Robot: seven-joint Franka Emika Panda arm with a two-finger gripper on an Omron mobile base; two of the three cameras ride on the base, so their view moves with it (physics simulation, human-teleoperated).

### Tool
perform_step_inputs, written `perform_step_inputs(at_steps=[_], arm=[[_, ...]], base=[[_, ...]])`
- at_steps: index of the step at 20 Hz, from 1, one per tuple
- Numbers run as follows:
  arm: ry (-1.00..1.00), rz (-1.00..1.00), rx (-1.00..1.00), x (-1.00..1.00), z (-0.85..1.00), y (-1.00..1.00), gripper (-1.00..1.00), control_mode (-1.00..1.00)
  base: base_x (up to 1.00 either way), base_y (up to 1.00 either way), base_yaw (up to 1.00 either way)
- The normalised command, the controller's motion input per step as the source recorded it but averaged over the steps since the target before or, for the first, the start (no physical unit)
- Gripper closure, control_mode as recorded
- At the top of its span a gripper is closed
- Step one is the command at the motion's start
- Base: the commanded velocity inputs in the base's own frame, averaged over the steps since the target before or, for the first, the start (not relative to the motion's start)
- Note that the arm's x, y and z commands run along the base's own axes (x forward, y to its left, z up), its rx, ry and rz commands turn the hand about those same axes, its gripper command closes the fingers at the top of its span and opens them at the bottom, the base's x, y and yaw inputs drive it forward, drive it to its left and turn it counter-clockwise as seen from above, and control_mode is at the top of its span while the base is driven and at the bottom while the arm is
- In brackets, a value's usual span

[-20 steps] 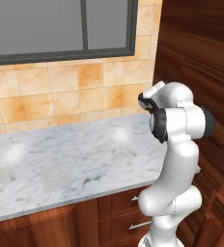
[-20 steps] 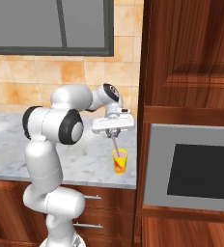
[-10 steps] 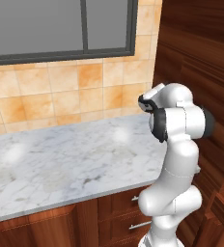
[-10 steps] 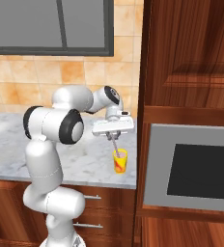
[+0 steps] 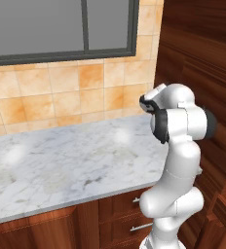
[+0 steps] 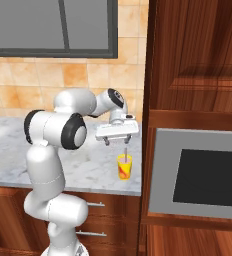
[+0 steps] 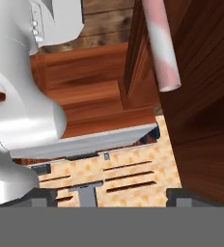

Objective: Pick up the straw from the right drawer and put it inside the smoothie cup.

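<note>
Fingers of the gripper (image 6: pixel 117 141) now stand spread apart above the cup (image 6: pixel 124 166), where a second ago they were pinched shut on the straw (image 6: pixel 125 151). Nothing sits between them. The straw stands upright in the cup, its top poking up past the rim toward the hand; close up it shows as a pale, pink-blotched tube (image 7: pixel 161 46) off to one side of the tips. The cup rests on the counter (image 6: pixel 95 172) near its right end, by the oven (image 6: pixel 198 175). Judging by this, the drop is made and the task looks all but finished.
</note>
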Motion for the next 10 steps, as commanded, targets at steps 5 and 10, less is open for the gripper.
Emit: perform_step_inputs(at_steps=[5,10], arm=[[-0.11,0.0,-0.06,-0.13,0.48,0.4,-1.0,-1.0],[-0.29,0.04,-0.16,-0.74,0.46,0.95,-1.0,-1.0]], base=[[0.0,0.0,0.0],[0.0,0.0,0.0]])
